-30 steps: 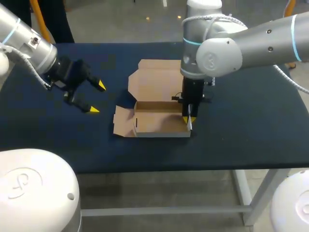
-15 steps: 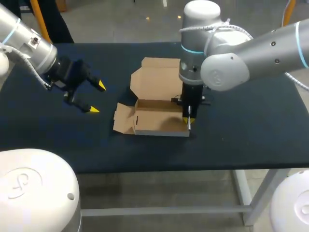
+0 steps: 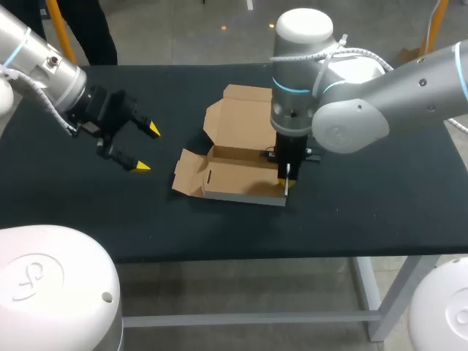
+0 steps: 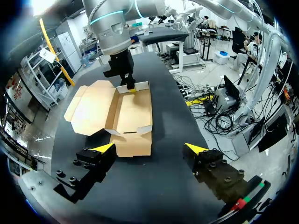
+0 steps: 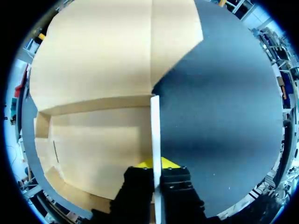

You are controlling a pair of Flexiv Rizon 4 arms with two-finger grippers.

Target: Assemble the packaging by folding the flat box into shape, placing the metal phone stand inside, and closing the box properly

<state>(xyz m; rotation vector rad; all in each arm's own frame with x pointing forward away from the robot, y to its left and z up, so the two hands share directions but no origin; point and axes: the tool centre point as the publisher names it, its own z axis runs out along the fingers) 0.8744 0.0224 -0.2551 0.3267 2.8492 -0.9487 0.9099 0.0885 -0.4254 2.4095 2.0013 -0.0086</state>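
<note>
Right claw: your right claw is clenched on the box's right side wall. One finger is inside the tray and one outside, and the wall stands upright between them.
Left claw: your left claw hangs released with its fingers spread wide, well apart from the box and touching nothing.
Box: the cardboard box sits under the right claw, only half formed. Its lid lies open on the table behind that claw. Its left end flap splays out toward the left claw.
Phone stand: it shows in none of your views, so I cannot tell where it is.
Change: over the last second the box has swung and slid a little with the right claw, its lid end drifting right. The left claw has not stirred.
Meaning: the pinch seems to be dragging the whole box, not only raising the wall, so folding looks to be at an early stage.
Next: you probably need the left claw on the splayed flap to steady the box.
</note>
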